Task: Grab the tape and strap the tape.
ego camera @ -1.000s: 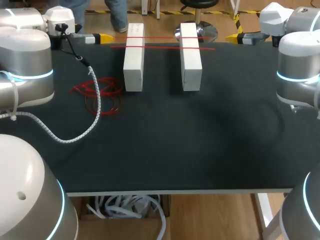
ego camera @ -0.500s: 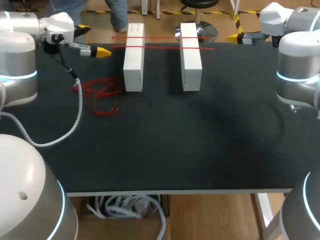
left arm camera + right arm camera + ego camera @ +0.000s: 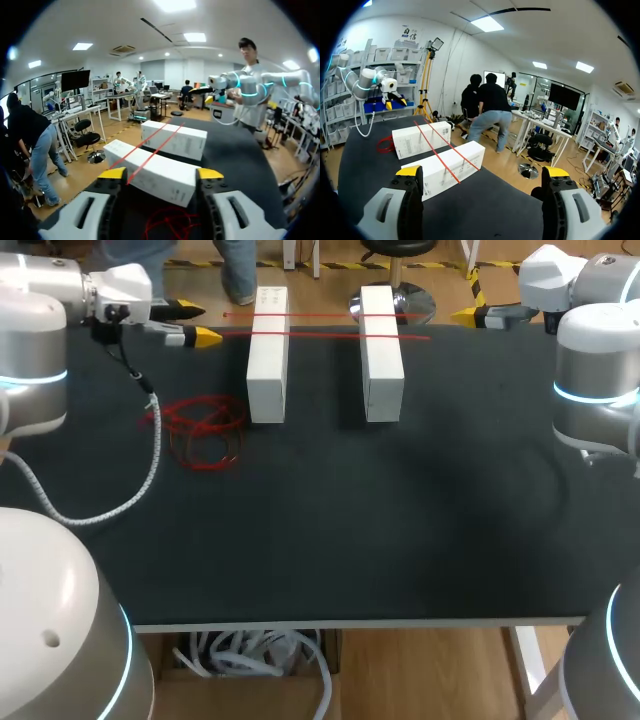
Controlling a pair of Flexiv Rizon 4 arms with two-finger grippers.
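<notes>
Your left gripper (image 3: pixel 198 323) has turned at the tabletop's (image 3: pixel 400 520) far left edge. Its fingers now stand apart, empty, facing the red tape (image 3: pixel 325 336) stretched across two white boxes (image 3: pixel 267 360). That looks like lining up a grab. Your right gripper (image 3: pixel 482 172) hangs open.

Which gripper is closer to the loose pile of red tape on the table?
Left. The left gripper hangs near the table's far edge, just behind the red tape pile; the right gripper is at the far right corner, well away.
</notes>
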